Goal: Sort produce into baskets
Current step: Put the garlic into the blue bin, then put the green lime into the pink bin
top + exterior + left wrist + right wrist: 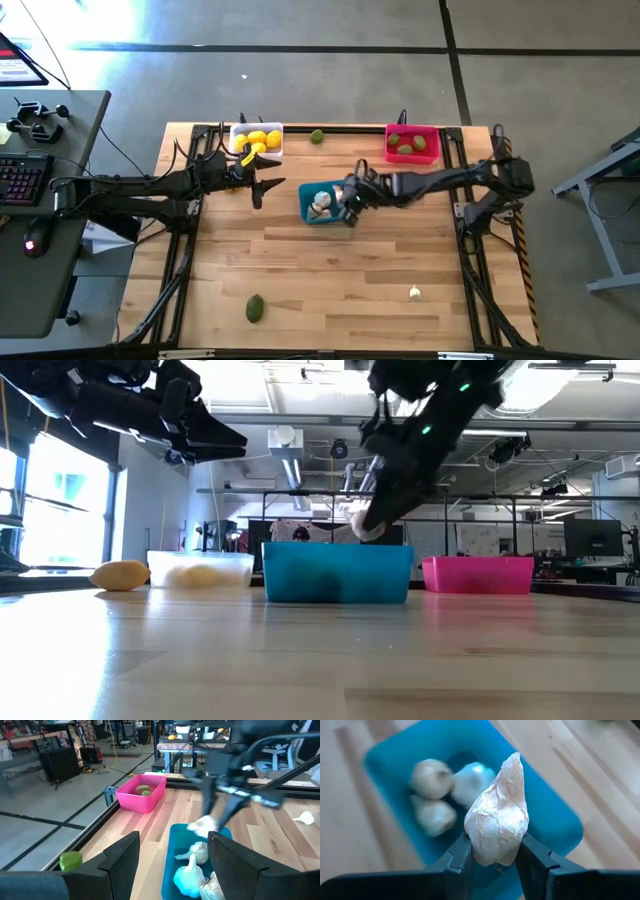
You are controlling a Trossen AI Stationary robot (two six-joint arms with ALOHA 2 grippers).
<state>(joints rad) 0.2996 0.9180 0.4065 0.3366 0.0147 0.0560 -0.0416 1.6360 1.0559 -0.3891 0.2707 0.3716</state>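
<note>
In the high view the right gripper [350,196] hung over the teal basket [306,201] at the middle of the frame, its fingers [461,857] pinched on a whitish garlic bulb [498,817] held point-up above the three garlic bulbs [431,778] already lying in that basket. The left gripper [262,184] waited just left of the teal basket, fingers spread wide and holding nothing. Toward the upper middle of the frame the white basket [272,150] held yellow lemons [258,138], with one lemon [248,158] at its lower left edge. At the upper right, the pink basket [411,131] held green fruits [405,148]. Another green fruit [316,136] lay on the table [340,275] between the white and pink baskets, a further one [255,307] sat at the lower left, and a loose garlic bulb [414,292] lay at the lower right.
</note>
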